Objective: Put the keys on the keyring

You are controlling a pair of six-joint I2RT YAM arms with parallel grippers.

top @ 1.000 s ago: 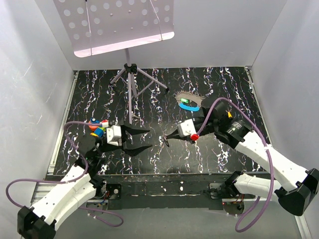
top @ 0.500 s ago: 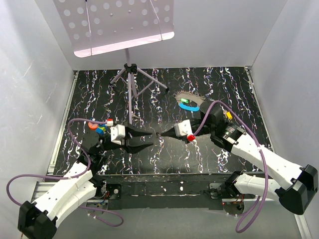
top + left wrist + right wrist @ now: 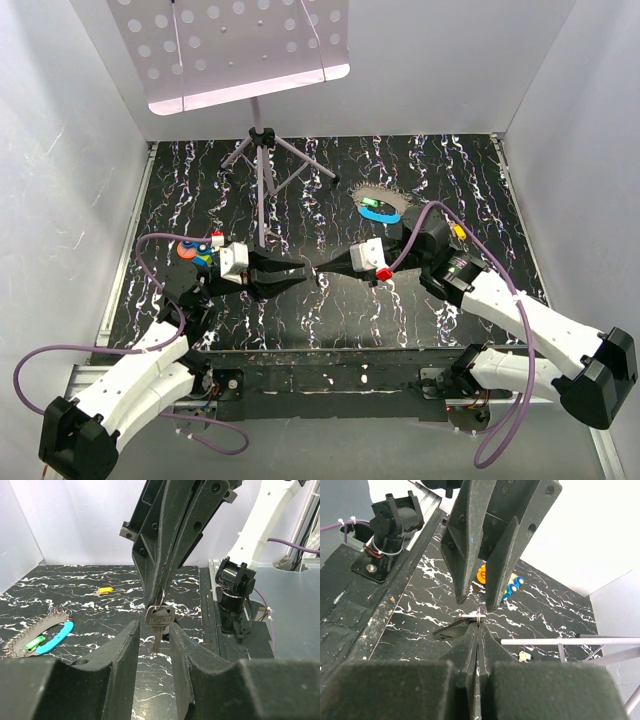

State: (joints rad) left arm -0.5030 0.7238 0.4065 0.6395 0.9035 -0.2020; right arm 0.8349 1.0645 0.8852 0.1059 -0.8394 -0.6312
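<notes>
Right gripper (image 3: 159,599) fingers pinched fully together on the small wire ring (image 3: 162,601) at the top of a key (image 3: 160,622); key hangs blade-down under the tips. Left gripper (image 3: 304,276) fingers (image 3: 125,647) part-open, one each side of the key bow. Left wrist view shows narrow gaps, contact can't be confirmed. Right wrist view shows the ring edge-on at its own closed tips, with left's fingers straddling it; key itself partly visible there. Top view: both tips meet mid-mat (image 3: 450,160), key too small to make out. Keyring (image 3: 380,213), blue band on grey loop, lies flat on the mat behind the right arm, well apart from the key. Music stand (image 3: 262,150) at rear-left.
</notes>
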